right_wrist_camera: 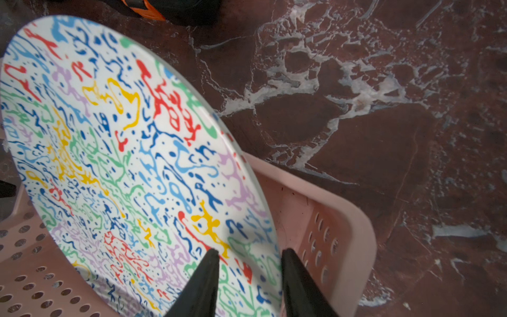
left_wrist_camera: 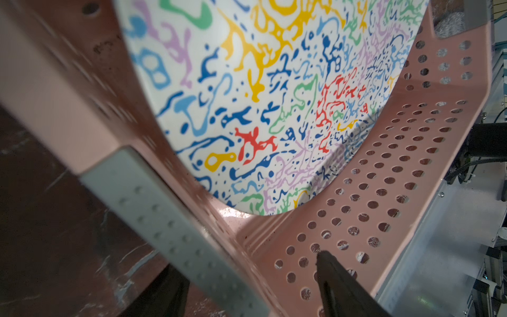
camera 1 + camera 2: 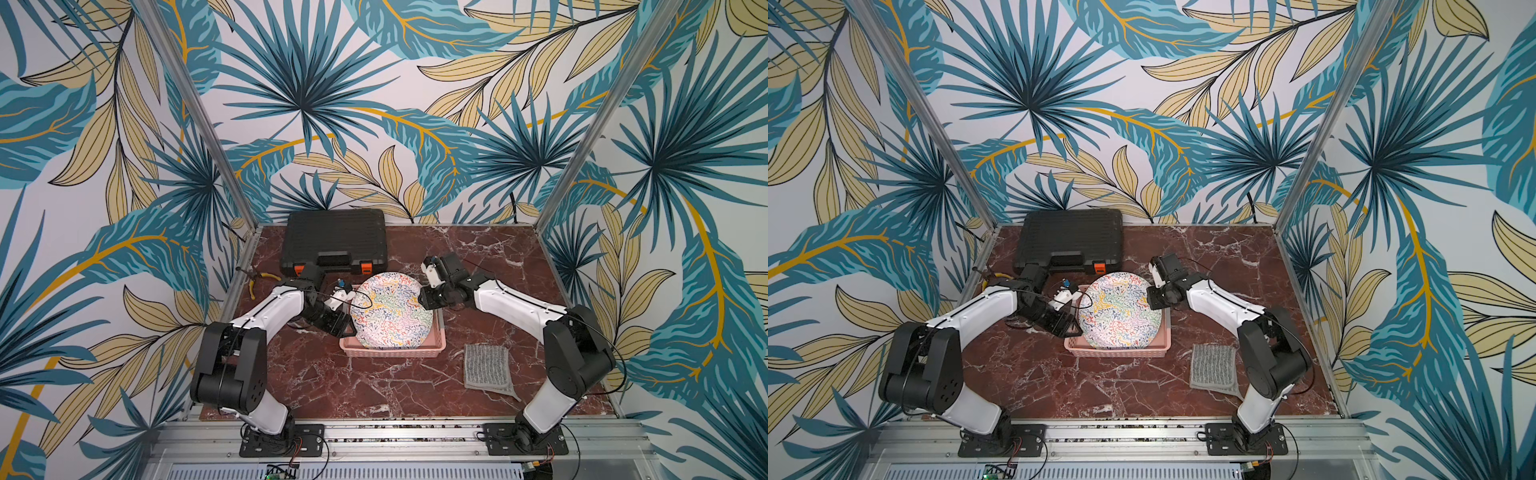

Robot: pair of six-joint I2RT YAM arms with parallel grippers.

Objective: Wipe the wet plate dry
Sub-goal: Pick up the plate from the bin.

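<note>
read the dial from a top view, with 12 o'clock at the back wall.

1. plate position. you find the plate [image 3: 390,311] near the middle of the marble table [image 3: 332,386], standing tilted inside the pink basket [image 3: 395,353]. its lower edge sits in the basket on the 6 o'clock side. its upper edge leans toward 12 o'clock, and its patterned face points up.

2. left gripper [image 3: 345,328]. you see it at the plate's 8 to 9 o'clock rim. its jaws are wide apart. in the left wrist view one black finger [image 2: 164,219] is outside the basket's side wall, and the other black finger [image 2: 337,280] is over the perforated panel. neither finger touches the plate.

3. right gripper [image 3: 428,299]. you see it at the plate's 3 o'clock rim. its jaws are apart and straddle the rim. in the right wrist view one finger [image 1: 203,282] is over the patterned face and the other finger [image 1: 299,285] is beyond the rim, on the basket side. you cannot tell whether either finger touches the plate.

4. other items. the grey cloth [image 3: 487,368] lies flat on the table at 4 o'clock from the basket, clear of both arms. the black tool case [image 3: 334,241] is at 11 o'clock, against the back wall. the yellow-handled pliers [image 3: 259,280] lie at 9 to 10 o'clock, near the table edge.
</note>
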